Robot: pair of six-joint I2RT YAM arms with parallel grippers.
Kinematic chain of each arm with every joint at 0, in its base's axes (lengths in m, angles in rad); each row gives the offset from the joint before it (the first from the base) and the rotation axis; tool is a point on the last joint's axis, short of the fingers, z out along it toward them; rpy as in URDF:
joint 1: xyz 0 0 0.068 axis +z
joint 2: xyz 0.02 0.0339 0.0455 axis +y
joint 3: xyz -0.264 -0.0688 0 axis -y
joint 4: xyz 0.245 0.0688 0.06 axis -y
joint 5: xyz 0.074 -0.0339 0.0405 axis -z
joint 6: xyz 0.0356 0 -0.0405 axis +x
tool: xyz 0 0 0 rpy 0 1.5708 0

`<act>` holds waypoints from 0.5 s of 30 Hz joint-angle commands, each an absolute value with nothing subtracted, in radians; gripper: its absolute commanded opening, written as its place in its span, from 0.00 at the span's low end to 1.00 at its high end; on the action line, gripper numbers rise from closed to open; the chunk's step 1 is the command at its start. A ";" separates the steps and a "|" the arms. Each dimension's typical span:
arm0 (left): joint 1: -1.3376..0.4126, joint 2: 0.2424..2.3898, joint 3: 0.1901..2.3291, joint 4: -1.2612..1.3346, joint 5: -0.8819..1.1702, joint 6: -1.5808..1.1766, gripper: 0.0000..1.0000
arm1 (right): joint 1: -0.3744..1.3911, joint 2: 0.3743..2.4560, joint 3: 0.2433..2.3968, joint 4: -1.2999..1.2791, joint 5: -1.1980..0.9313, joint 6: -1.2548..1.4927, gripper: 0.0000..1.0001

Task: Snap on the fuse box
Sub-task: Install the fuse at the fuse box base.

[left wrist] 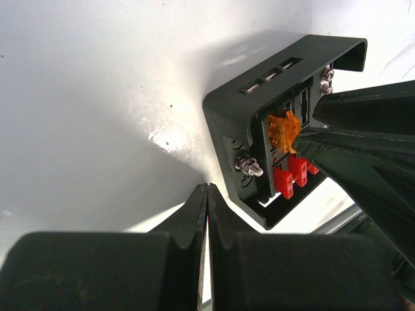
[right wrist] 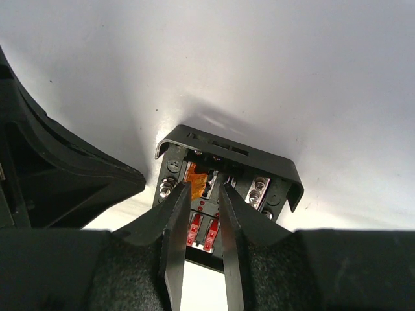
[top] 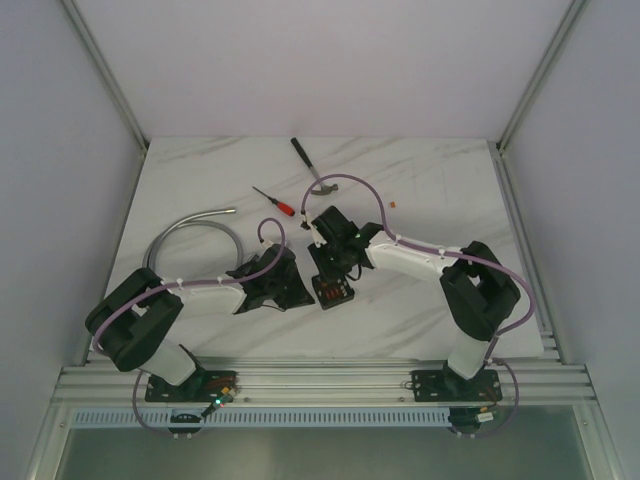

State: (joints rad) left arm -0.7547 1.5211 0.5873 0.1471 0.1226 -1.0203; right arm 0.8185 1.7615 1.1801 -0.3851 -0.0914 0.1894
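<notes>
Near the middle of the white marbled table (top: 200, 180), the left gripper (left wrist: 207, 191) sat clenched, empty, just beside the small black square plastic fuse box (left wrist: 259, 116). Over its fuses (left wrist: 288, 178) the right gripper (right wrist: 202, 188) held its fingers slightly parted, grasping nothing. It looked light, stiff, slippery; its side walls seemed best to pinch.

Bright, even light from above washes the white table (top: 440, 180), throwing only soft shadows around the fuse box (left wrist: 227, 110), with one glare patch beside it in the left wrist view, while both wrist views' nearest foreground is dark and blurred.
</notes>
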 commanded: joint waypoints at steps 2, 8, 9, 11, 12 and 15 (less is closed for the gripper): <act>-0.758 1.508 0.572 0.135 0.106 -1.023 0.08 | 0.821 1.734 1.198 -0.440 -0.027 0.173 0.30; -0.758 1.501 0.568 0.135 0.100 -1.026 0.08 | 0.820 1.718 1.192 -0.451 -0.002 0.173 0.30; -0.756 1.498 0.567 0.134 0.095 -1.027 0.09 | 0.817 1.714 1.190 -0.451 0.001 0.173 0.30; -0.754 1.491 0.566 0.135 0.090 -1.030 0.11 | 0.818 1.708 1.187 -0.454 0.008 0.175 0.31; -0.752 1.486 0.565 0.135 0.086 -1.032 0.12 | 0.816 1.706 1.187 -0.457 0.014 0.176 0.31; -0.745 1.477 0.565 0.135 0.080 -1.033 0.14 | 0.816 1.699 1.187 -0.461 0.020 0.179 0.31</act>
